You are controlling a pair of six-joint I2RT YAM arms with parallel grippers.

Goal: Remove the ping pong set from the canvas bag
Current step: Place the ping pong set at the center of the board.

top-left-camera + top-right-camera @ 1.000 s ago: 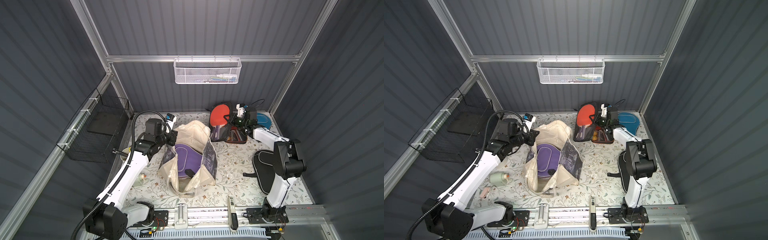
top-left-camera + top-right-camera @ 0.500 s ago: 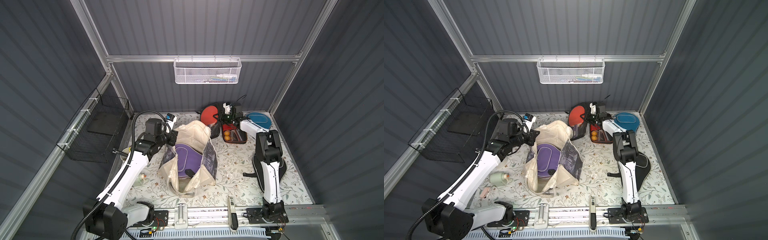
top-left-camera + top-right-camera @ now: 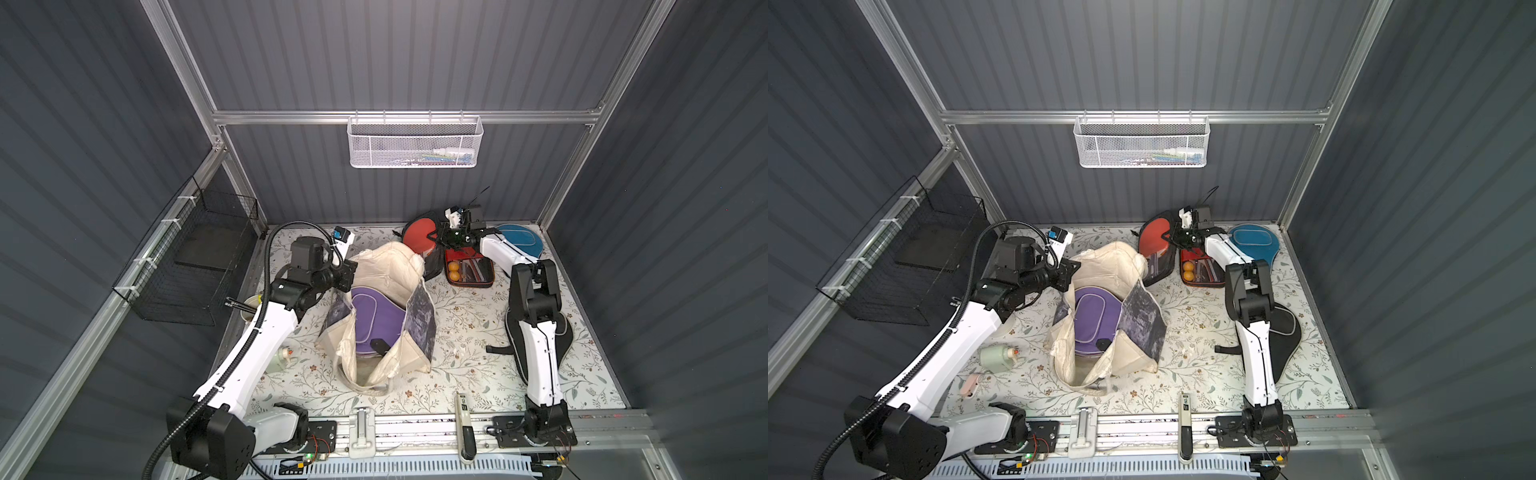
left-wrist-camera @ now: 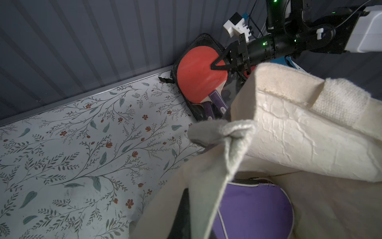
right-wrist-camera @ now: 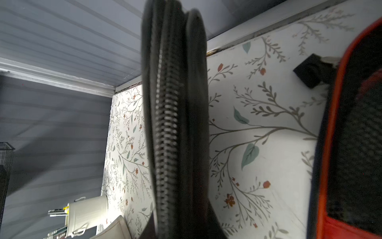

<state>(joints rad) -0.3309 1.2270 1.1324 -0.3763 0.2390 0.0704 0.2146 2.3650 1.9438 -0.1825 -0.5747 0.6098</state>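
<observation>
Ping pong set pieces are split. The purple cover (image 3: 376, 316) lies inside the canvas bag (image 3: 386, 266), whose rim the left gripper (image 3: 350, 275) pinches tight. The red-and-black case (image 3: 471, 274) sits open behind the bag, its lid (image 4: 206, 39) clamped by the right gripper (image 3: 437, 241). Swinging that lid slowly, clear of the bag, seems wisest. Since a second ago, the lid has swung towards the bag.

A paddle cover (image 3: 376, 316) lies in the canvas bag (image 3: 388, 266), the paddle case (image 3: 471, 272) behind it
</observation>
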